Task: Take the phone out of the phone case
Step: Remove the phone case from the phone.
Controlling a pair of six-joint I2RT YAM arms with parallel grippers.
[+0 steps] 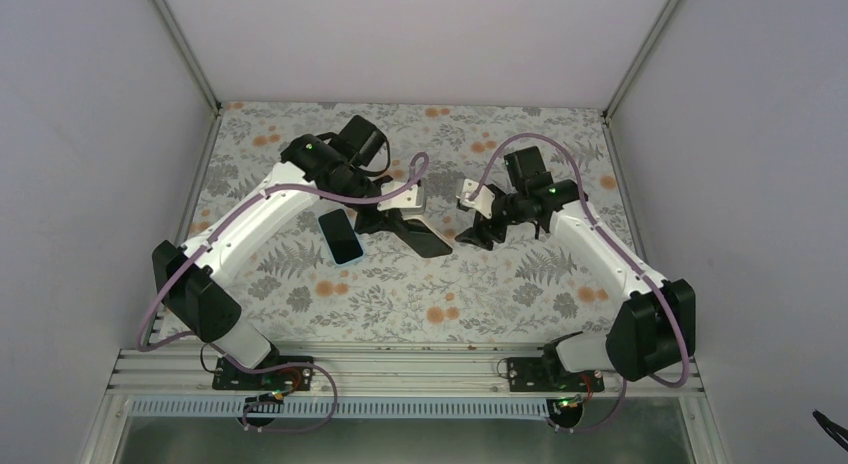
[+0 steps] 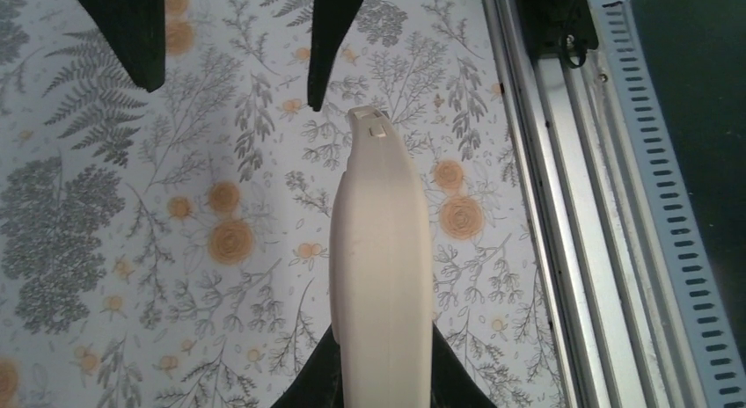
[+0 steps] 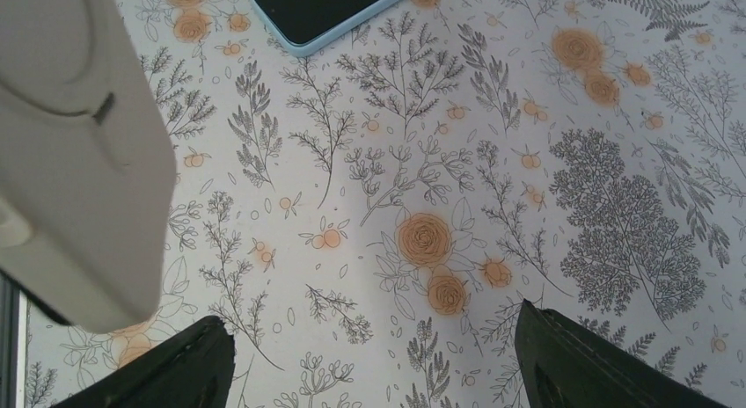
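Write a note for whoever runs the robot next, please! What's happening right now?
Left gripper: shut on the pale phone case.
Right gripper: open, empty, just past the case's far end.
Phone: still in the case.
Done: the case is gripped and lifted.
Left: pulling the phone out, then probably setting the case down.

left arm (image 1: 250, 219) and right arm (image 1: 600, 246) bent inward, left gripper (image 1: 425, 242) clamped tight, right gripper (image 1: 470, 236) spread wide
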